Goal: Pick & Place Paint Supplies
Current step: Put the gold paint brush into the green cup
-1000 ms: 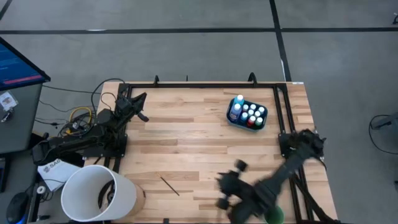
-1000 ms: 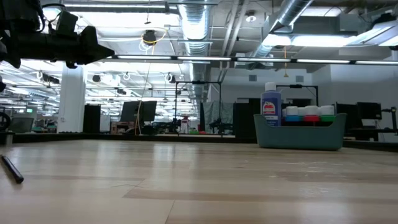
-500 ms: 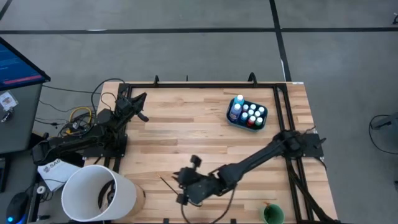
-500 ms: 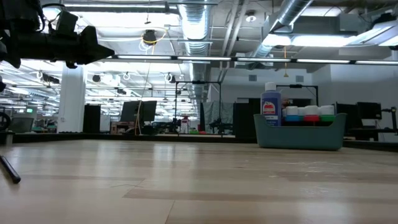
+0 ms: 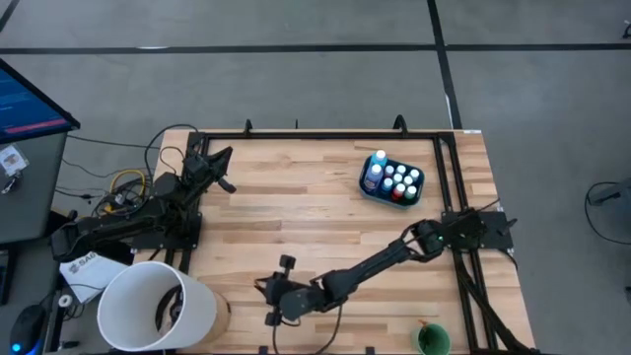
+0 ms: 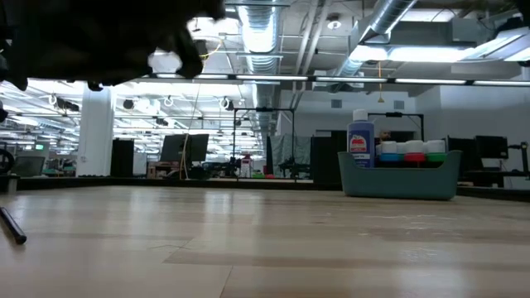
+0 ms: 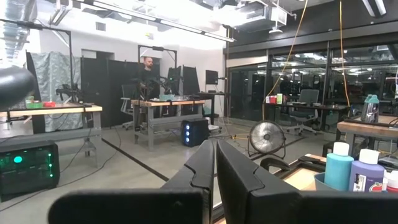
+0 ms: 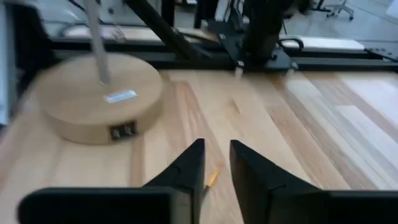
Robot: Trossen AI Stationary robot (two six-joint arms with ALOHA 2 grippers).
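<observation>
Right fingers (image 5: 275, 303) have swung over the brush (image 5: 264, 292) (slightly apart); left fingers (image 5: 226, 169) together, parked.

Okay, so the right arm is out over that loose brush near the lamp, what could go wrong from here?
1. The brush is thin and lies flat on the wood, so the open right gripper could scrape the table or close on nothing.
2. The white lamp stands close by, so the outstretched arm might bump it.
</observation>
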